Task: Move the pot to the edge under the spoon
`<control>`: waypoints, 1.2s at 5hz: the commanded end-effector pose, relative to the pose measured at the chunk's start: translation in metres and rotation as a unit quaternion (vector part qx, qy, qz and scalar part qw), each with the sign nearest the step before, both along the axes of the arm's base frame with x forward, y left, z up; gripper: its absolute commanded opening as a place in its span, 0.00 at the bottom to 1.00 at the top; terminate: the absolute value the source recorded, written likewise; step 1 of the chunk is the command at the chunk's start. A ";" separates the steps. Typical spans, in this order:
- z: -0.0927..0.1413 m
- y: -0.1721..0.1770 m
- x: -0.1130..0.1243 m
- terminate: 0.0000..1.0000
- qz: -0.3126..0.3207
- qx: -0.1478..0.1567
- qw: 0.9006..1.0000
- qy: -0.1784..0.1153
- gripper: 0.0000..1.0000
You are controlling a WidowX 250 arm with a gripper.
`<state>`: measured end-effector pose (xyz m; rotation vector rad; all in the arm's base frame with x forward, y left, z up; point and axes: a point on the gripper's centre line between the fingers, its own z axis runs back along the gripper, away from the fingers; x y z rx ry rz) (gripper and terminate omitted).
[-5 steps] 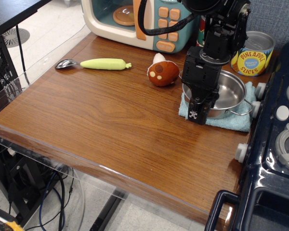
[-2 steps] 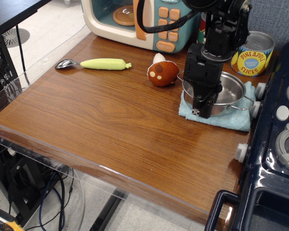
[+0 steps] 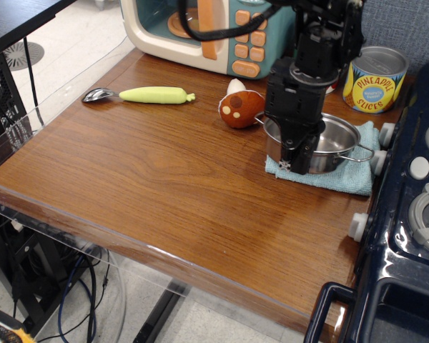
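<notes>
Gripper point(image 3: 292, 158) clamped on pot point(image 3: 327, 143) rim, pot above blue cloth point(image 3: 343, 176).
Pot: shiny steel, shallow, wire loop handles; spoon point(image 3: 138, 94) lies far left. Can point(image 3: 372, 80) reads "PINEAPPLE SLICES".

The one legible text stands on the yellow-labelled tin can point(image 3: 373, 81) at the back of the brown wood-grain tabletop point(image 3: 164, 193), just right of the teal and cream toy microwave point(image 3: 207, 28): "PINEAPPLE" in an arc, "SLICES" beneath. A small blue round badge sits between those words; its lettering is too small to read. The microwave's orange buttons show no legible marks.
</notes>
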<state>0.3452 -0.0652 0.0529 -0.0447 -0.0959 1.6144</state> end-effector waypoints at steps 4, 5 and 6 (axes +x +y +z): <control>0.016 0.154 -0.059 0.00 0.271 0.025 0.958 -0.092 0.00; 0.003 0.173 -0.065 0.00 0.323 0.034 0.942 -0.086 0.00; -0.003 0.184 -0.068 0.00 0.355 0.083 0.928 -0.078 0.00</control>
